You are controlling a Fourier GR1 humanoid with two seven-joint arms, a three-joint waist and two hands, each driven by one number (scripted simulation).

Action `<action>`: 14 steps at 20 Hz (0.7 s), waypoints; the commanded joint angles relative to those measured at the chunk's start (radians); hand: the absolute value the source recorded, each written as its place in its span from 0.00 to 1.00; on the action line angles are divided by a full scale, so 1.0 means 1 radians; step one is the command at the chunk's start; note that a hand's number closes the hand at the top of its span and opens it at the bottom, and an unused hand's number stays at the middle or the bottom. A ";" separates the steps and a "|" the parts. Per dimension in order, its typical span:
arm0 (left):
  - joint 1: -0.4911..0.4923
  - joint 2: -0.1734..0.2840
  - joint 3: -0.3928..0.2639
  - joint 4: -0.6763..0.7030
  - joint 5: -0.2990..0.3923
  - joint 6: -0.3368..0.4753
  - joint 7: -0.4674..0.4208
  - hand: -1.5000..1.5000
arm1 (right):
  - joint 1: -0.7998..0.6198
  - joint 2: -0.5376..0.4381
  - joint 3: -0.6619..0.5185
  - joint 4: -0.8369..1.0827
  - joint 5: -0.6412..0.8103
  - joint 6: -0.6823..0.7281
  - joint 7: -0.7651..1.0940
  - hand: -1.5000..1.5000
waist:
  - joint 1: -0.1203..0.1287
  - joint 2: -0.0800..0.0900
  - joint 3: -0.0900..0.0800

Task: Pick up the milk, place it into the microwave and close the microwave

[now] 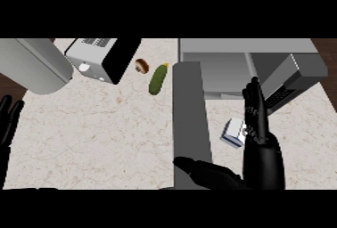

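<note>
The milk [232, 132] is a small white and blue carton on the counter, in front of the microwave [247, 45]. The microwave stands at the back right with its cavity showing. Its grey door [191, 116] is swung open toward me, just left of the carton. My right hand [262, 147] is open, its straight fingers [254, 102] running along the carton's right side and pointing at the microwave. The thumb [201, 170] sticks out to the left below the carton. It curls round nothing. My left hand [8, 121] rests open at the left edge, fingers up.
A silver toaster [99, 55] with a black side stands at the back left, next to a large grey cylinder [33, 64]. A green cucumber [158, 79] and a small brown item [141, 66] lie between the toaster and the microwave door. Marbled counter [99, 133] spreads across the left.
</note>
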 commanded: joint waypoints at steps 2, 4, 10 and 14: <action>0.095 0.012 0.043 -0.097 0.071 -0.057 0.029 0.00 | 0.038 -0.008 -0.021 0.026 0.016 -0.030 0.013 0.00 | 0.001 0.000 0.000; 0.102 0.035 0.102 -0.012 0.116 -0.122 -0.030 0.00 | 0.057 0.003 0.000 0.053 -0.003 -0.064 -0.014 0.00 | 0.000 0.001 0.000; 0.126 -0.008 0.101 -0.094 0.093 -0.107 0.001 0.00 | 0.103 0.002 -0.038 0.140 -0.087 -0.040 -0.135 0.00 | -0.001 0.001 0.000; 0.152 -0.012 0.134 -0.063 0.110 -0.146 -0.027 0.00 | 0.114 -0.005 -0.119 0.232 -0.209 -0.078 -0.272 0.00 | 0.000 0.002 0.001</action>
